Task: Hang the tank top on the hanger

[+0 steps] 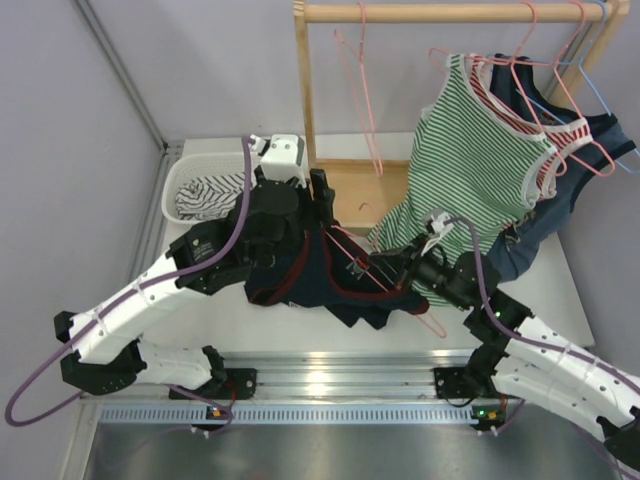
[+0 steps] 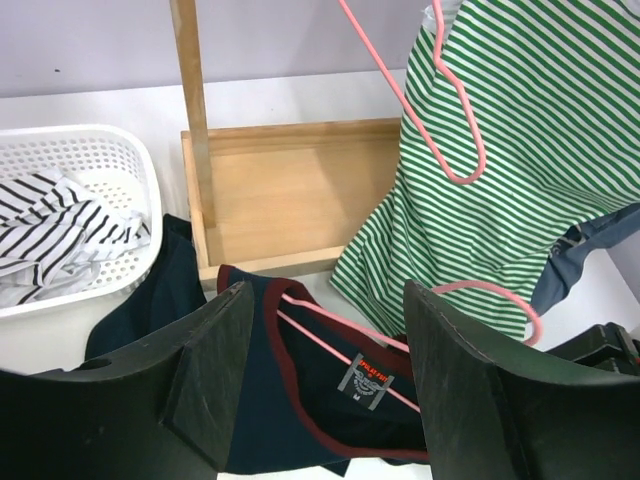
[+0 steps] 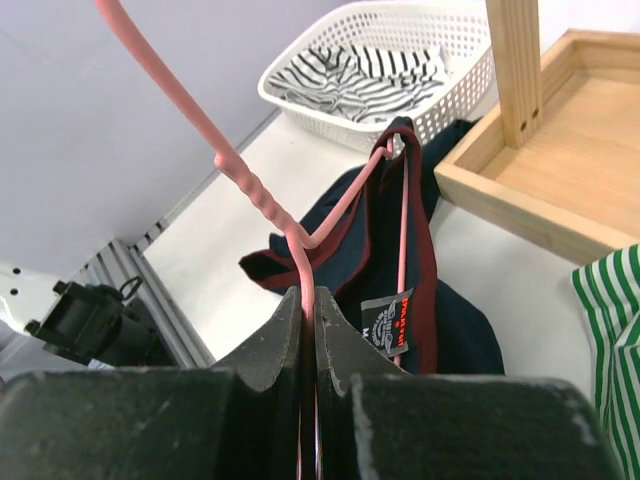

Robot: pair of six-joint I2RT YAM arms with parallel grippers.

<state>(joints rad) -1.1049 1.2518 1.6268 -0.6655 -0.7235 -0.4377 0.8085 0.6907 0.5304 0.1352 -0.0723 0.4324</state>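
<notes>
The dark navy tank top with maroon trim hangs bunched above the table centre. The pink hanger runs through its neck opening. My right gripper is shut on the hanger's wire just below the twisted neck; the right wrist view shows the wire pinched between the closed jaws, with the tank top and its label beyond. My left gripper is open and empty above the neckline. In the left wrist view its fingers straddle the neckline, and the hanger wire crosses inside it.
A white basket with striped cloth sits at the back left. A wooden rack with a tray base stands behind. It holds a green-and-white striped top, a plain navy top and spare pink hangers.
</notes>
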